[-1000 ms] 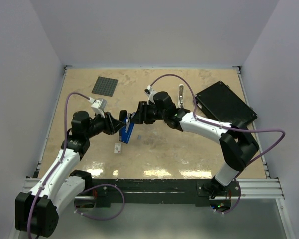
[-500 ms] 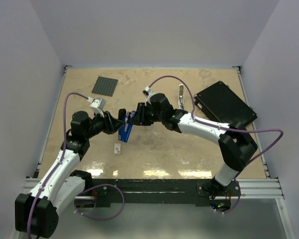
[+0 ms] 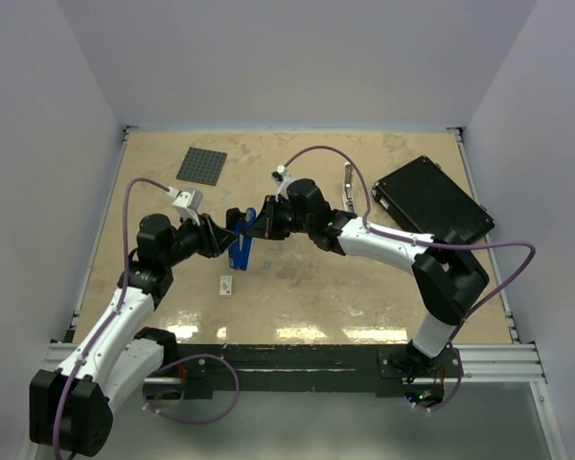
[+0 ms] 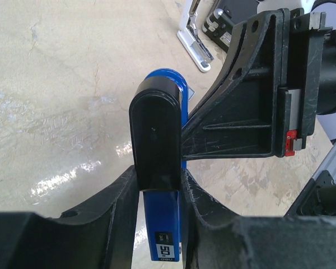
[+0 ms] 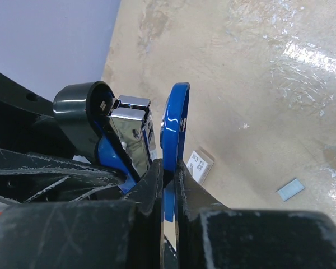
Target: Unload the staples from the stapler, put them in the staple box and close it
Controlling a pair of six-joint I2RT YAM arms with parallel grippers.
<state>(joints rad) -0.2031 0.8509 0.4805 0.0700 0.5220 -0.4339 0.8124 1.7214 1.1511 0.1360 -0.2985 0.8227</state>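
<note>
The blue stapler (image 3: 241,252) is held up off the table between both grippers. My left gripper (image 3: 229,235) is shut on its black base and blue body (image 4: 157,140). My right gripper (image 3: 254,226) is shut on the thin blue top cover (image 5: 173,115), which is swung apart from the silver channel (image 5: 131,123). In the left wrist view my left gripper (image 4: 160,193) clamps the stapler from both sides. In the right wrist view my right gripper (image 5: 168,168) pinches the cover. One small grey staple strip (image 5: 290,189) lies on the table.
A small white box (image 3: 226,285) lies on the table below the stapler. A white-and-silver tool (image 3: 348,182) and a black flat case (image 3: 431,199) sit at the back right. A grey studded plate (image 3: 201,165) is at the back left.
My right gripper has shifted a little left with the blue cover, and the cover now stands closer to the channel. The left arm has hardly moved.
</note>
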